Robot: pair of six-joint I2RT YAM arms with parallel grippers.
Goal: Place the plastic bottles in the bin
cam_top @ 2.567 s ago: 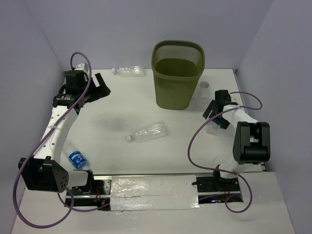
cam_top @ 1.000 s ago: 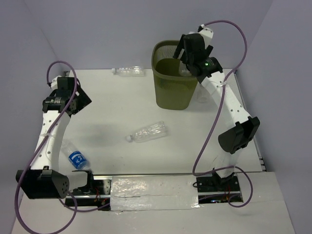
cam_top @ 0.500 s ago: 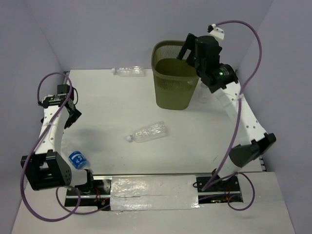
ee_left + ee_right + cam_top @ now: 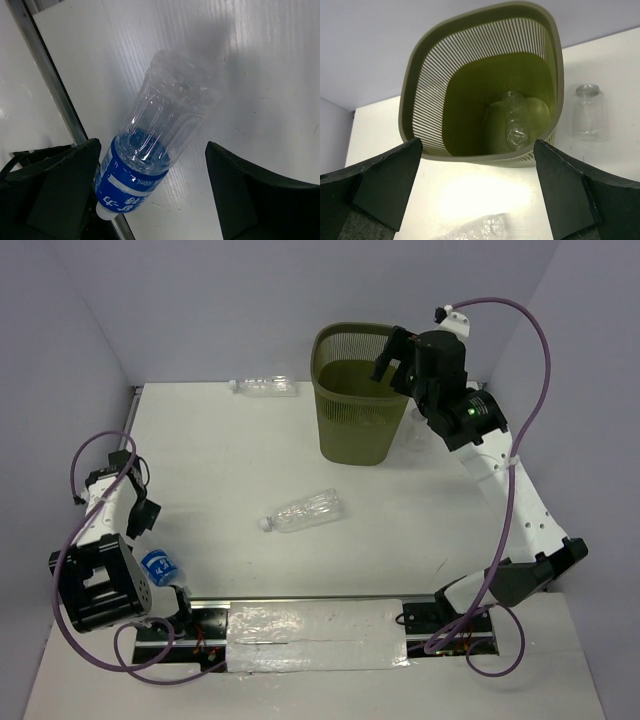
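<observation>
Gaping right gripper (image 4: 477,150) over bin (image 4: 427,100), bottle (image 4: 515,125) dim inside, left gripper (image 4: 152,145) spread over blue-label bottle (image 4: 160,115), cap (image 4: 105,212) half-hidden.

Top view: light is even and diffuse, coming from above. The white table (image 4: 230,460) is bright, shadows are weak and soft-edged, and focus is sharp throughout. The bin (image 4: 365,435) interior reads darker.

Left wrist view: the table is a dull light grey. A soft grey shadow lies above and right of the labelled bottle (image 4: 160,125). The left fingers (image 4: 55,190) are dark and show little surface detail.

Right wrist view: the right fingers (image 4: 377,180) are sharp at the lower corners. The bottle (image 4: 517,125) inside the bin is indistinct, possibly because its plastic is clear.
</observation>
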